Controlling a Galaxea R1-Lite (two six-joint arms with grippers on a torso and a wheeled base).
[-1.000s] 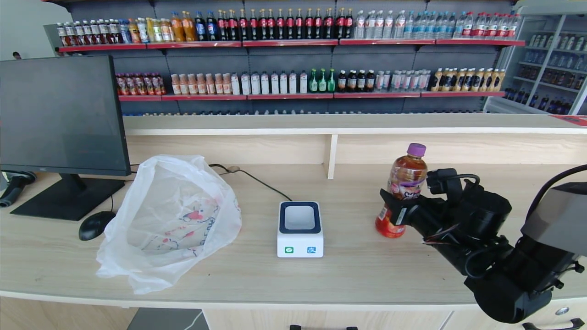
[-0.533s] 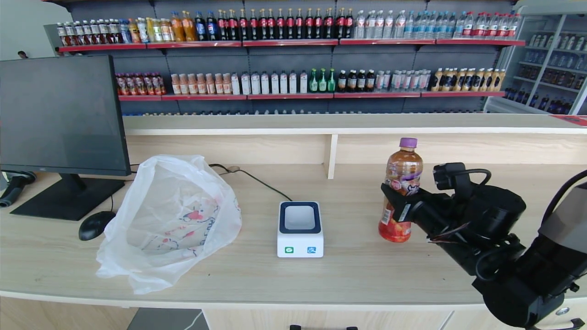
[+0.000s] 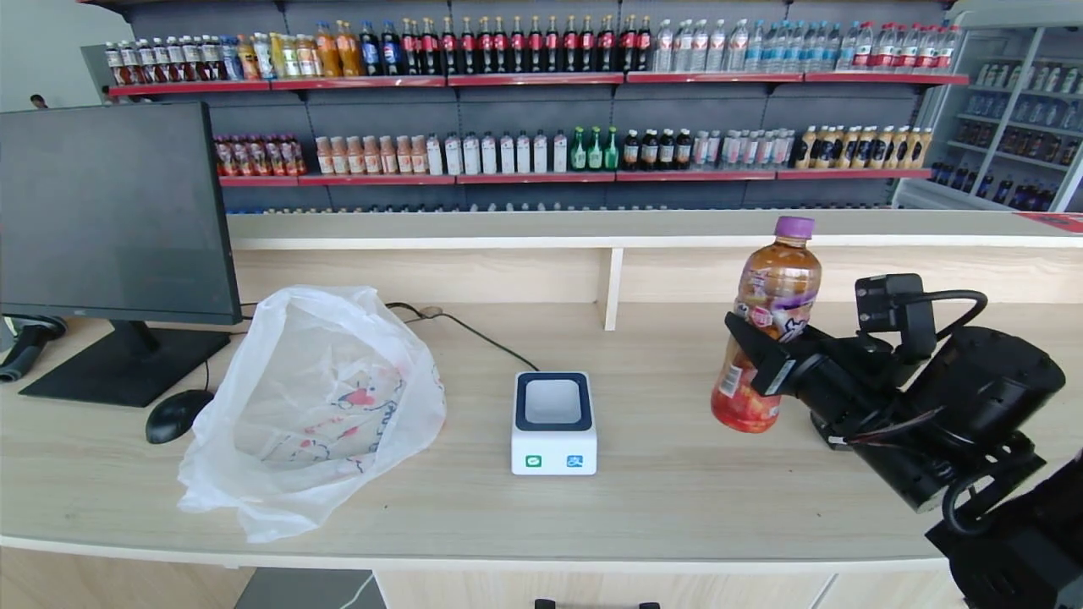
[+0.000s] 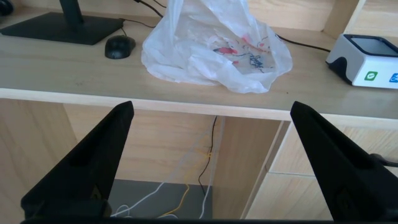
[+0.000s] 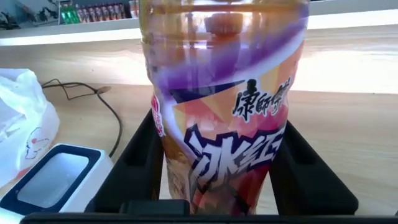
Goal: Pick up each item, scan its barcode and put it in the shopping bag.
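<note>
My right gripper [image 3: 761, 359] is shut on a tea bottle [image 3: 766, 326] with a purple cap and a red and purple label, held upright and slightly tilted above the counter, to the right of the scanner. In the right wrist view the bottle [image 5: 221, 118] stands between both black fingers [image 5: 134, 168]. The white barcode scanner [image 3: 553, 410] with a dark-rimmed window sits mid-counter. A crumpled white plastic shopping bag [image 3: 317, 402] lies left of it. My left gripper [image 4: 211, 162] hangs open below the counter's front edge, with the bag [image 4: 217, 43] and scanner [image 4: 364, 59] above it.
A black monitor [image 3: 114, 211] on a stand and a black mouse [image 3: 175, 415] occupy the counter's left end, with a cable [image 3: 474, 330] running to the scanner. A raised wooden ledge [image 3: 643, 228] with a divider borders the back. Drink shelves [image 3: 525, 85] fill the wall behind.
My right gripper has lifted the bottle off the counter, raising it and carrying it slightly right. The bag, scanner and monitor have stayed put.
</note>
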